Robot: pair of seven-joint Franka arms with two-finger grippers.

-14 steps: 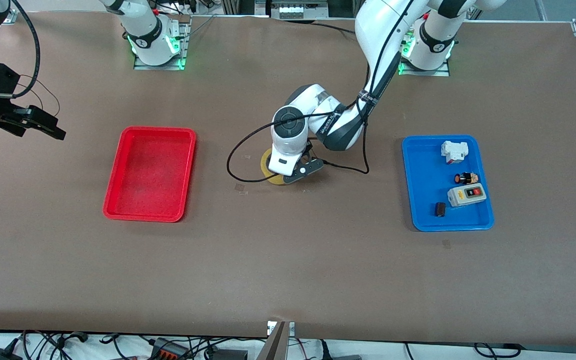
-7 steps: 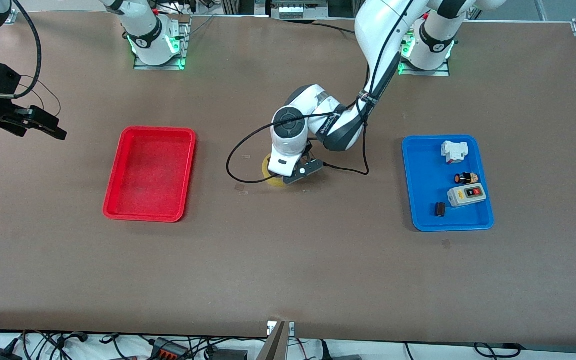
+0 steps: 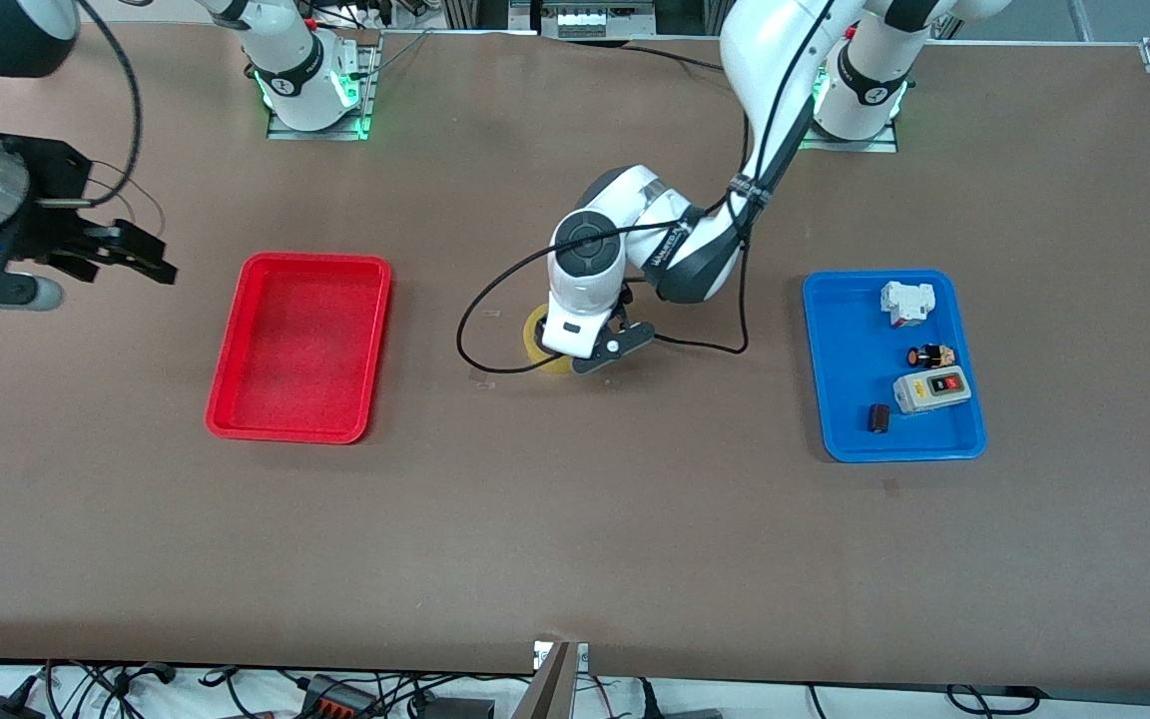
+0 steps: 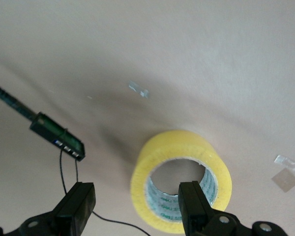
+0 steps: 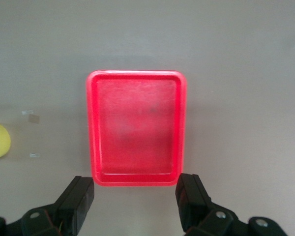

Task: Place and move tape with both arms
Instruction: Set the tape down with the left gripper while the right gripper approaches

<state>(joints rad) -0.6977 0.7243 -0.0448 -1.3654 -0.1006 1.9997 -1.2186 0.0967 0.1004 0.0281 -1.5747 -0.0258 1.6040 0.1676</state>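
Tape (image 4: 181, 181) lying flat on worktop (image 3: 575, 539) mid-way btwn trays; left claw (image 4: 137, 205), spread, now lifting off it; right claw (image 5: 135, 196), spread, drifting in over red tray (image 5: 136, 129), prob. taking over.

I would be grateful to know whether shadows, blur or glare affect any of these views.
Left wrist view: the tape is sharp and casts a soft shadow on the table. Right wrist view: the red tray looks hazy and washed out. Front view: evenly lit.

tape (image 3: 538, 342) half hidden (under left arm)
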